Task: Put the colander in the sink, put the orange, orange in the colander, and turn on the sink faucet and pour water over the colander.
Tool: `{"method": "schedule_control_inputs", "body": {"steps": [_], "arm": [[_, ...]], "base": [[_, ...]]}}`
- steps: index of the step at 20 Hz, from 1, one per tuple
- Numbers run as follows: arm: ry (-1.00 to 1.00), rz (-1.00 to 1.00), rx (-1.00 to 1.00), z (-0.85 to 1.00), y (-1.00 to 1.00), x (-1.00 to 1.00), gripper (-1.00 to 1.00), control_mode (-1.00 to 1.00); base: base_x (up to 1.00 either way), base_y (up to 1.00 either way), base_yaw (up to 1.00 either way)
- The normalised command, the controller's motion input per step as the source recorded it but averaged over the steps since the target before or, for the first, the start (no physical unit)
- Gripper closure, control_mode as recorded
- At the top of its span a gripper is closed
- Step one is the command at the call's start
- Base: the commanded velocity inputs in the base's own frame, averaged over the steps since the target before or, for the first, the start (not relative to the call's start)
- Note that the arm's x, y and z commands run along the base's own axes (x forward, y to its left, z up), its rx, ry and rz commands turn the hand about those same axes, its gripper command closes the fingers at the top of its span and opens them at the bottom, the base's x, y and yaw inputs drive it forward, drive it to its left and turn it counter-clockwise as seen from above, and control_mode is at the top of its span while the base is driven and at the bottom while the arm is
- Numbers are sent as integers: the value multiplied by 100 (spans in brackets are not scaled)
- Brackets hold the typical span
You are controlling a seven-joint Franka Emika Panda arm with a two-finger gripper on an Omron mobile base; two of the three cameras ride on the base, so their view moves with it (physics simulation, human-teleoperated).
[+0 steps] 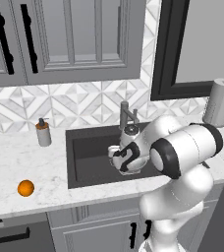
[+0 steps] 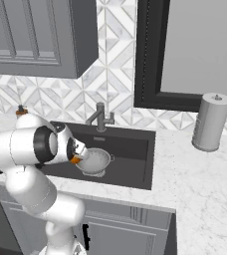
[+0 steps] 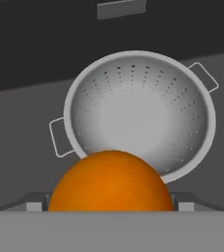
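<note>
kitchen | sink | faucet | cabinets | tiled backsplash

A dull silvery metal colander with rows of tiny holes and a smooth brushed sheen. A matt charcoal sink, flat and without shine. An orange with finely dimpled, slightly glossy skin. A grey metal faucet, satin rather than polished. A pale marble-look counter, smooth with faint grey veins. Glossy patterned wall tiles.
</note>
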Motion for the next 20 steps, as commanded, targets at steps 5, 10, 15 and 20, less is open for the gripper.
{"method": "schedule_control_inputs", "body": {"steps": [5,10,15,20], "arm": [[0,0,0,-27,0,10,100,-100],[0,0,0,-21,-2,9,100,-100],[0,0,0,0,-6,25,100,-100],[0,0,0,-3,-6,24,100,-100]], "base": [[0,0,0],[0,0,0],[0,0,0],[0,0,0]]}}
